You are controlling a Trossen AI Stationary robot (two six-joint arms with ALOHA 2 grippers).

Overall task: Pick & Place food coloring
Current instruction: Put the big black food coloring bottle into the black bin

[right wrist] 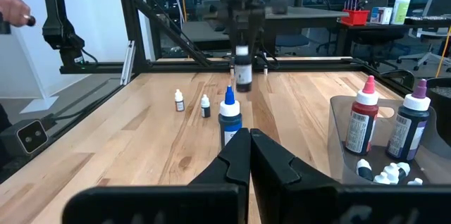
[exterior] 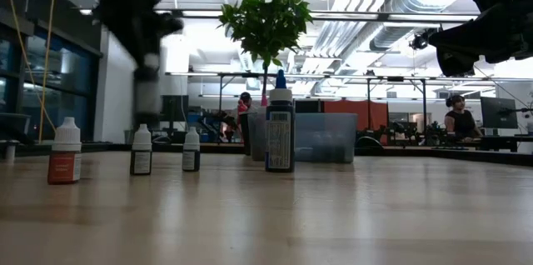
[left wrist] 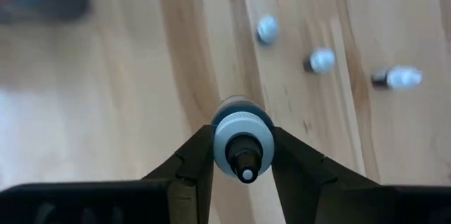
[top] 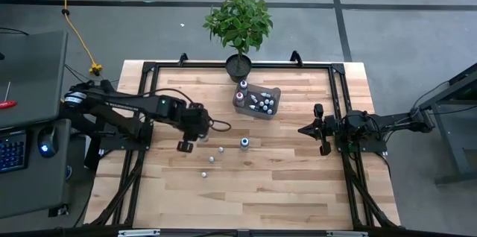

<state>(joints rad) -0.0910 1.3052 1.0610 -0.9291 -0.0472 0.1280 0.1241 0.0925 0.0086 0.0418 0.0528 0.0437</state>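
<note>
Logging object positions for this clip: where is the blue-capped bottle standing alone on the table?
In the high view the blue-capped bottle stands upright near the table's middle, just in front of the clear bin, with three small white-capped bottles to its left.

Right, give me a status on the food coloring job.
Done: several bottles already lie in the bin, two taller ones upright. In hand: the left gripper is shut on a small bottle above the table. Left: a blue-capped bottle and three small ones on the table. The right gripper waits, shut.

Bright, even overhead light; left wrist view blurred, low view foreground soft.
</note>
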